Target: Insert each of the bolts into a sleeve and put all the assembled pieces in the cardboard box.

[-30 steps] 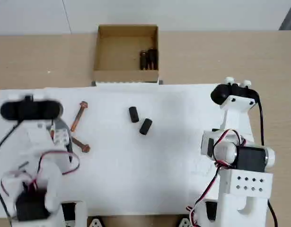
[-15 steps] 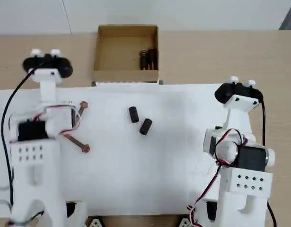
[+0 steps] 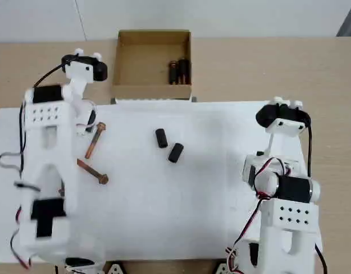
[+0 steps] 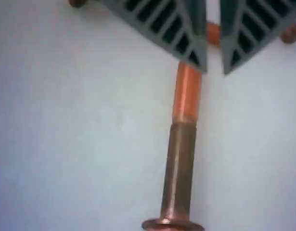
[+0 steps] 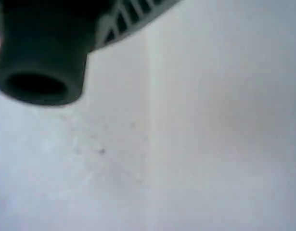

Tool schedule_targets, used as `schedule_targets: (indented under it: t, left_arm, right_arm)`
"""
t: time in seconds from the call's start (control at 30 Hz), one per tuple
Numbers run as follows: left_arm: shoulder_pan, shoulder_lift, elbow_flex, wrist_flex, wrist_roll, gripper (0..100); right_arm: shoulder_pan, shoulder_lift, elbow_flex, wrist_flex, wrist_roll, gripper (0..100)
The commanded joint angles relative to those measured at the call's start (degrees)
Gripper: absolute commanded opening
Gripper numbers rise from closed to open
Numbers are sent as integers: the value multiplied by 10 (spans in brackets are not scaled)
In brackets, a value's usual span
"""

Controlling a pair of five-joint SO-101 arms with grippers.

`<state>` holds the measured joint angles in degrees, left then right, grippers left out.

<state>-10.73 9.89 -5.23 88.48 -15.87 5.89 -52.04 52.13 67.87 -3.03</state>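
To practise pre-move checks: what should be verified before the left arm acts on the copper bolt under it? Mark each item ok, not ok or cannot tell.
1. Left gripper over the copper-coloured metal bolt: ok.
2. Grasp on that bolt secure: cannot tell.
3. Right gripper holds a black cylindrical sleeve: ok.
4. Sleeve's open bore visible: ok.
5. Two loose black sleeves on the white mat, apart from both arms: ok.
6. Open brown cardboard box has free floor: ok.
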Motion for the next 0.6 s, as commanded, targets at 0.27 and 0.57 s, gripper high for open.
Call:
schedule_targets:
  t: [0.27, 0.57]
  left_arm:
    - [-2, 219, -292, 113, -8, 71]
    - [1, 277, -323, 120, -42, 88]
  right_arm:
    - [4, -7, 24, -45, -4, 4]
    - [4, -7, 24, -45, -5, 4]
